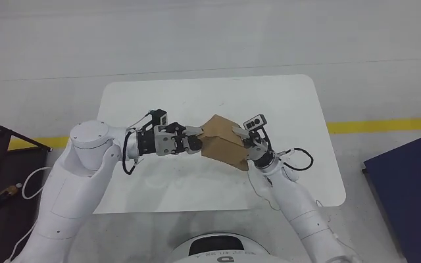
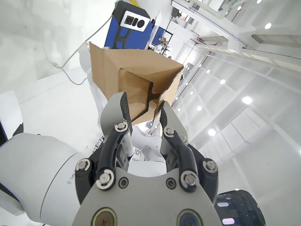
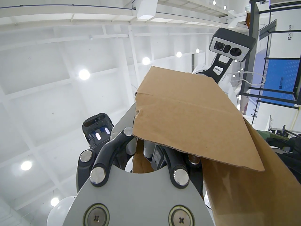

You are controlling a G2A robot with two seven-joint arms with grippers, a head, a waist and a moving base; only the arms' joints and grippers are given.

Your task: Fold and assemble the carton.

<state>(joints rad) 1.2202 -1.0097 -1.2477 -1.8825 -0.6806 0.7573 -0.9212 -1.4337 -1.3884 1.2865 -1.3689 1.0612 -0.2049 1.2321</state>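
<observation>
- A brown cardboard carton (image 1: 223, 139) is held over the middle of the white rectangular counter (image 1: 296, 105), between the two end effectors.
- In the top view its long axis runs across the counter from the left end effector (image 1: 192, 141) to the right end effector (image 1: 250, 150), slanted so that the right end lies nearer the robot. A folded ridge is turned toward the far edge.
- The left end effector is partly open at the carton's left corner. In the left wrist view its two toothed fingers (image 2: 123, 109) are set on either side of that corner, and both touch cardboard.
- The right end effector is pressed against the carton's opposite end. Whether it is open or closed cannot be told, since a flap covers it.
- The left wrist view shows the end of the carton (image 2: 131, 71) that the top view hides. Inner flaps are folded in there, and a dark stepped gap is left between them. The right arm's black wrist camera (image 2: 134, 22) is seen beyond the carton.
- The right wrist view shows a flat creased flap (image 3: 188, 116) lying across that end effector, with a second panel angled away beneath it. The left arm's grey wrist camera (image 3: 231, 45) is seen behind the flap.
</observation>
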